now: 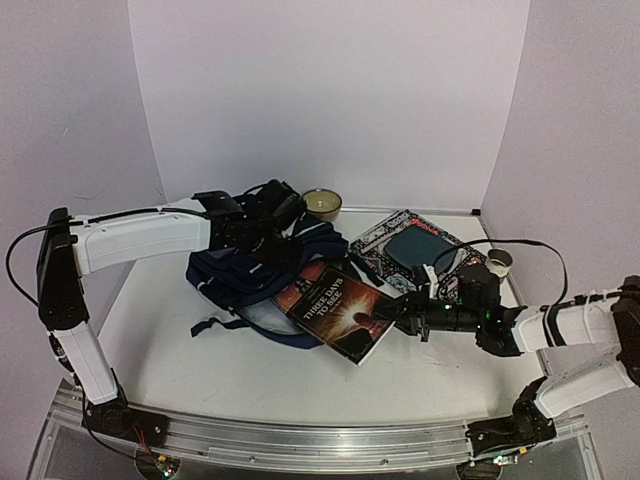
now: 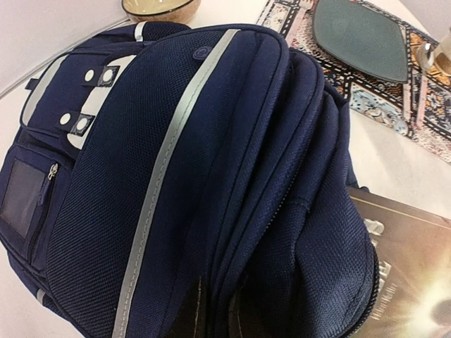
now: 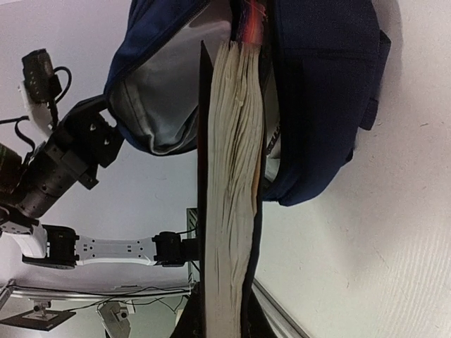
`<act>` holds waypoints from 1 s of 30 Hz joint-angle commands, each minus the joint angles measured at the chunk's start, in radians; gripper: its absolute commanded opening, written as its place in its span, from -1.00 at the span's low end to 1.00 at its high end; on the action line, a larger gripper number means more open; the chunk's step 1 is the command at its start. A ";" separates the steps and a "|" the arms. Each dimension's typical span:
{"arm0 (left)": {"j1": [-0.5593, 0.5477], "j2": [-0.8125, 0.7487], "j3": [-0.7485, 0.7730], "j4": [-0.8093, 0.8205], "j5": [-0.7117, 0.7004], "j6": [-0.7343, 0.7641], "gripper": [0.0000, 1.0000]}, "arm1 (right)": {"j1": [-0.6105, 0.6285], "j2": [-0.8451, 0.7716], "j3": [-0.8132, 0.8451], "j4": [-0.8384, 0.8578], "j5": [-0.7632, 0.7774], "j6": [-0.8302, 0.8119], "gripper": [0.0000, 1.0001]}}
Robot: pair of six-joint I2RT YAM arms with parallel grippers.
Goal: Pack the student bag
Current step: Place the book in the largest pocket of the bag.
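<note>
Evidently mid-packing, the student bag lies slumped on the table under the left gripper, whose jaws are pinched together on fabric at the bag's mouth. The right gripper is clamped on a thick book, whose far end sits inside the opening just ahead of it. Soft and floppy, the bag would likely sag unless held by its rim or handle. How deep the book reaches, and anything else inside, is hidden.

The top camera looked down from behind over the whole bench. Both wrist cameras sat close, sharing the bag and book.
</note>
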 commanded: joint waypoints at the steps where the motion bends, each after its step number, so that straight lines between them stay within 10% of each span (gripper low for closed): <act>1: -0.009 -0.157 0.009 0.100 0.086 -0.055 -1.00 | 0.004 0.074 0.117 0.266 0.013 0.045 -1.00; 30: -0.009 -0.369 -0.236 0.233 0.295 -0.093 -1.00 | 0.150 0.591 0.596 0.104 0.181 0.064 -1.00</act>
